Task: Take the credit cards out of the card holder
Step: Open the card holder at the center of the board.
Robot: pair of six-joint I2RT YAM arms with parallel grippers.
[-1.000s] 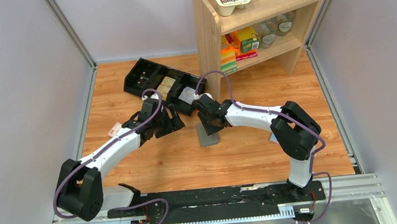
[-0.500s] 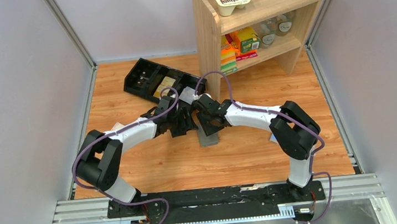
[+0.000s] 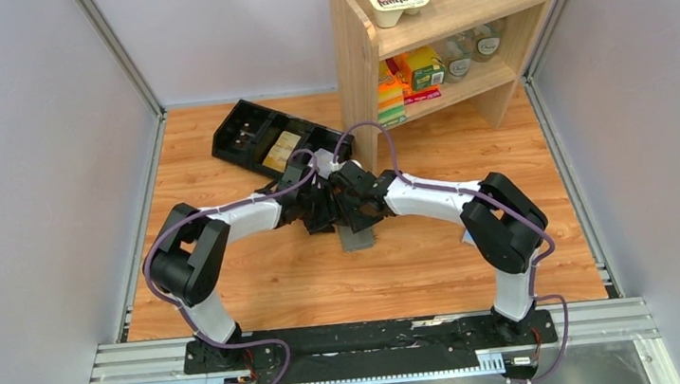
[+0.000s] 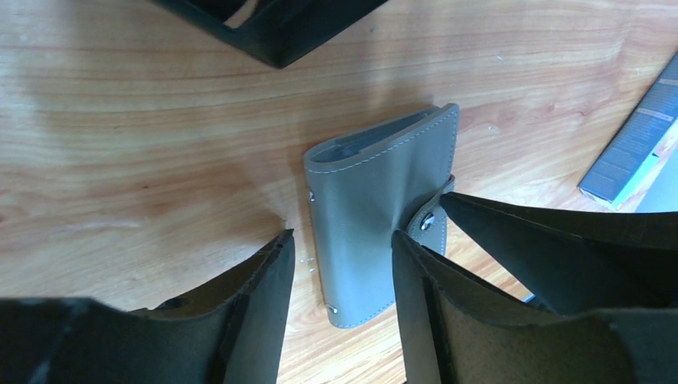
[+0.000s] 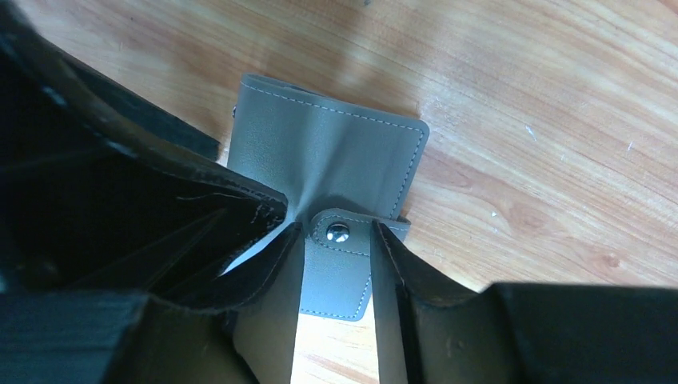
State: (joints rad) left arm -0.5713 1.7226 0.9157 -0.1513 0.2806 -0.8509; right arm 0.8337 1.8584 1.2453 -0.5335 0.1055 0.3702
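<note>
Straddling the snapped-shut card holder [image 4: 376,184], left pincer [image 4: 342,240] gapes wide; right pincer [image 5: 336,232] narrowly brackets the strap [image 5: 352,238]; no credit cards out yet.

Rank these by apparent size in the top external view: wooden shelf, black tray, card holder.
Largest to smallest:
1. wooden shelf
2. black tray
3. card holder
The card holder is partly covered, yet clearly the smallest.

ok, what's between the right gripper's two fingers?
The snap strap of the card holder, stud showing, lies in the open gap of the right gripper. The right wrist view shows it.
</note>
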